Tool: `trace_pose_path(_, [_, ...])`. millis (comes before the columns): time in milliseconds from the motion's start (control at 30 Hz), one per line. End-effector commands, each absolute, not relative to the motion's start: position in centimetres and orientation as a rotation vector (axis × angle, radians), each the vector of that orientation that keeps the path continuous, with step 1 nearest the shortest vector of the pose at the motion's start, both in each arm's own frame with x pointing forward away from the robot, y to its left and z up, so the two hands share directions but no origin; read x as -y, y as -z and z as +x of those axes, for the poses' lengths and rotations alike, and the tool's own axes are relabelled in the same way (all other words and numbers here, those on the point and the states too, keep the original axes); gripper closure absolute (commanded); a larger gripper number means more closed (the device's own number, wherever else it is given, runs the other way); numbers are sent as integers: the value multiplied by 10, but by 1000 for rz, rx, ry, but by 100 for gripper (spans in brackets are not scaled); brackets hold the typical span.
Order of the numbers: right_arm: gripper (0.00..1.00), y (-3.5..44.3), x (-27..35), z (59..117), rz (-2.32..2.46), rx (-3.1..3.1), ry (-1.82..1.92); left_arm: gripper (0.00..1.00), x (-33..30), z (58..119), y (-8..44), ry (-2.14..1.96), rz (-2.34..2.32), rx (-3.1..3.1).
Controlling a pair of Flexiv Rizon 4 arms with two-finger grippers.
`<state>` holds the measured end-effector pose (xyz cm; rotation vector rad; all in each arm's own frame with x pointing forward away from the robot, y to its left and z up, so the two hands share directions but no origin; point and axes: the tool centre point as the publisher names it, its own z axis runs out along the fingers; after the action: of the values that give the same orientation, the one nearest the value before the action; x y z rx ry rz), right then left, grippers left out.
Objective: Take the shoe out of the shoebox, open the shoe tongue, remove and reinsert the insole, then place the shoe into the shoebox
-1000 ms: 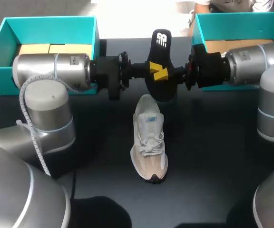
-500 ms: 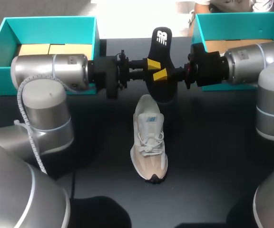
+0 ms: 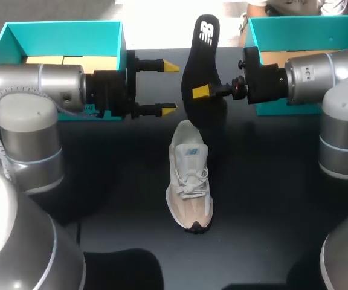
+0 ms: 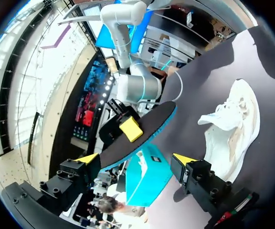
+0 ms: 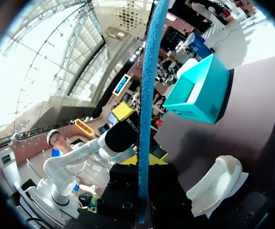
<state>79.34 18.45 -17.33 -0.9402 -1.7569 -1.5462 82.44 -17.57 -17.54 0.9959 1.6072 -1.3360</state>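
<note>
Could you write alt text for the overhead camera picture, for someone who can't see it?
The right gripper holds a black insole up near the heel of a pale sneaker lying on a dark table. The left gripper hangs open beside the insole, not touching it. Two teal shoeboxes sit at the table's far corners.

right hand point(image 3: 200, 92) gripping insole point(image 3: 198, 66), shoe point(image 3: 189, 181) below

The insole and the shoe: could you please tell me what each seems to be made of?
Insole: probably foam under a matte black top; the right wrist view shows a blue, grainy, spongy-looking edge. Shoe: seemingly soft textile with suede-like panels, matte white and beige, with woven laces; the exact fabric cannot be told.
</note>
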Motion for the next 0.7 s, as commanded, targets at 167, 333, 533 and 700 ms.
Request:
trace_pose_path(167, [100, 177, -190, 801, -792, 1749, 1624, 0, 152, 816, 197, 1356, 886, -2079])
trace_pose_path(333, [100, 177, -190, 801, -792, 1749, 1624, 0, 152, 816, 197, 1356, 886, -2079])
trace_pose_path(533, [100, 177, -190, 801, -792, 1749, 1624, 0, 152, 816, 197, 1356, 886, -2079])
trace_pose_path(700, [100, 187, -193, 808, -738, 1809, 1707, 0, 148, 808, 222, 1418, 861, -2134])
